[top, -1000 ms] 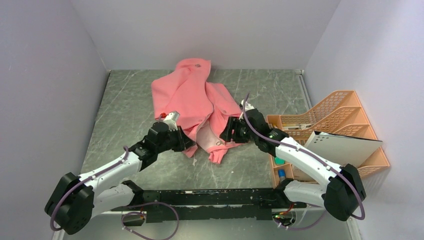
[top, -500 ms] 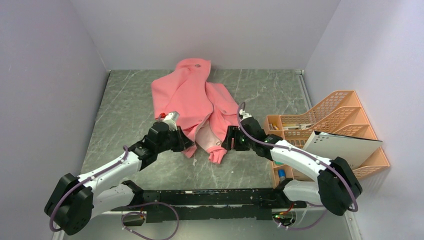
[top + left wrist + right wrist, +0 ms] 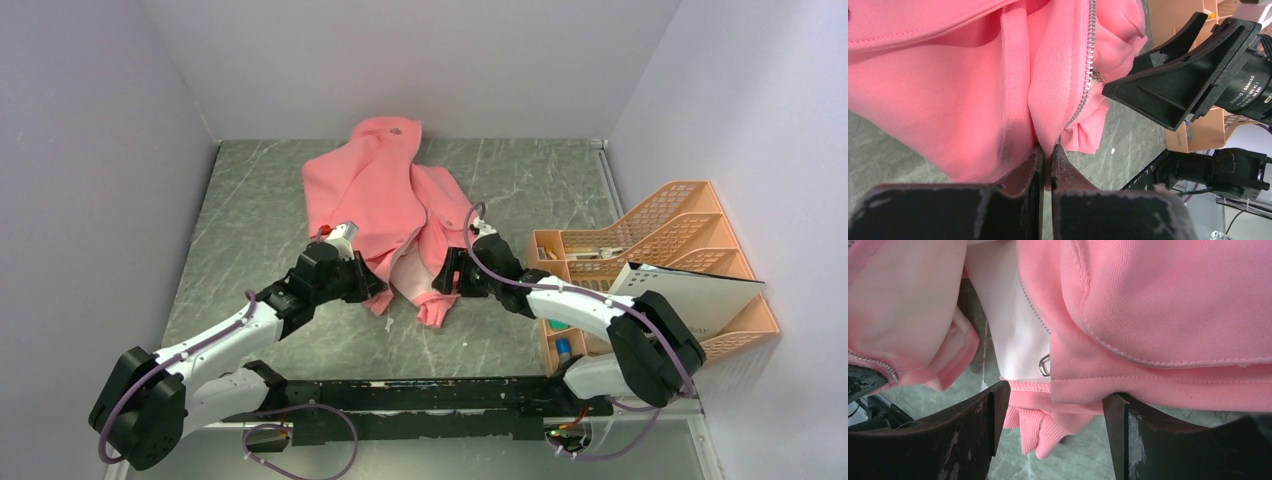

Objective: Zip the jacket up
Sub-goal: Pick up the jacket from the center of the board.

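The salmon-pink jacket [image 3: 385, 195] lies crumpled on the grey table, its front open at the lower end and pale lining showing. My left gripper [image 3: 375, 290] is shut on a fold of the jacket's left front edge [image 3: 1046, 150], beside the metal zipper teeth [image 3: 1089, 55]. My right gripper [image 3: 445, 275] stands open at the right front panel. In the right wrist view its fingers [image 3: 1055, 397] straddle the ribbed hem [image 3: 1040, 427] without pinching it. A small metal ring pull [image 3: 1044, 365] sits just above the hem, at the edge of the lining.
An orange mesh desk organiser [image 3: 650, 240] holding a white folder [image 3: 690, 295] stands at the right, close behind the right arm. Pale walls enclose the table on three sides. A black rail [image 3: 430, 395] runs along the near edge.
The right gripper has moved down to the jacket's lower hem and its jaws have spread wider. The left gripper and its hold on the fabric have not moved.
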You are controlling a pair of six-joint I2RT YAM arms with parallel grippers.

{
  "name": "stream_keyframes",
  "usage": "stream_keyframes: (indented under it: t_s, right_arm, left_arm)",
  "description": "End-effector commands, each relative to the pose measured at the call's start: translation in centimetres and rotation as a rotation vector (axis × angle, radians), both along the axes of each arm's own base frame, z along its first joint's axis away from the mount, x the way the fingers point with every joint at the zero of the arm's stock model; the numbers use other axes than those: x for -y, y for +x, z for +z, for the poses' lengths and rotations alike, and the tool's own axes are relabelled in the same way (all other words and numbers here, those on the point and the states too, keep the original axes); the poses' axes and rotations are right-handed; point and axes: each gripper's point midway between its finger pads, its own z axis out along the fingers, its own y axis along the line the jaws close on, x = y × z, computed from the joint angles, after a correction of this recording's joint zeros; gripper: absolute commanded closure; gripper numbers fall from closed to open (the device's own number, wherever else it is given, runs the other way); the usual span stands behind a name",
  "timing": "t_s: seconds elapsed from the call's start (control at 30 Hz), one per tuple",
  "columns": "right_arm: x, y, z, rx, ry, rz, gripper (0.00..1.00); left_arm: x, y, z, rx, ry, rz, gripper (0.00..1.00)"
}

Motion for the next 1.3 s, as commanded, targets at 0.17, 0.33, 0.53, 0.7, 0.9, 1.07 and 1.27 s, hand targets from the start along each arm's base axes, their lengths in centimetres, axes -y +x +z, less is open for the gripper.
stream_keyframes:
  t_s: [0.17,0.33,0.53,0.7,0.9,1.07,1.27]
  right_arm:
    - [-1.0,1.4,1.0,0.087,0.098,-0.020,0.30]
    - [-1.5,2.2,1.7,0.159,0.083,0.034,0.44]
    - [-1.7,2.7,1.7,0.180,0.058,0.058,0.68]
    - [-1.5,3.1,1.5,0.192,0.020,0.061,0.77]
    - [-1.8,3.4,1.3,0.196,-0.001,0.093,0.49]
    - [-2.6,3.4,0.6,0.175,0.009,0.122,0.45]
    - [-3.1,3.5,-0.2,0.160,0.022,0.132,0.55]
  left_arm:
    - [-0.2,0.8,1.2,0.034,0.000,0.015,0.95]
    - [0.0,0.7,1.0,0.026,-0.005,0.014,0.95]
    - [-0.1,0.5,0.9,0.017,-0.013,0.016,0.95]
    - [-0.2,0.4,0.8,0.016,-0.012,0.019,0.95]
    - [-0.1,0.4,0.8,0.014,-0.014,0.019,0.95]
    - [-0.2,0.5,0.7,0.009,-0.009,0.021,0.95]
    - [-0.3,0.4,0.7,0.010,-0.008,0.024,0.95]
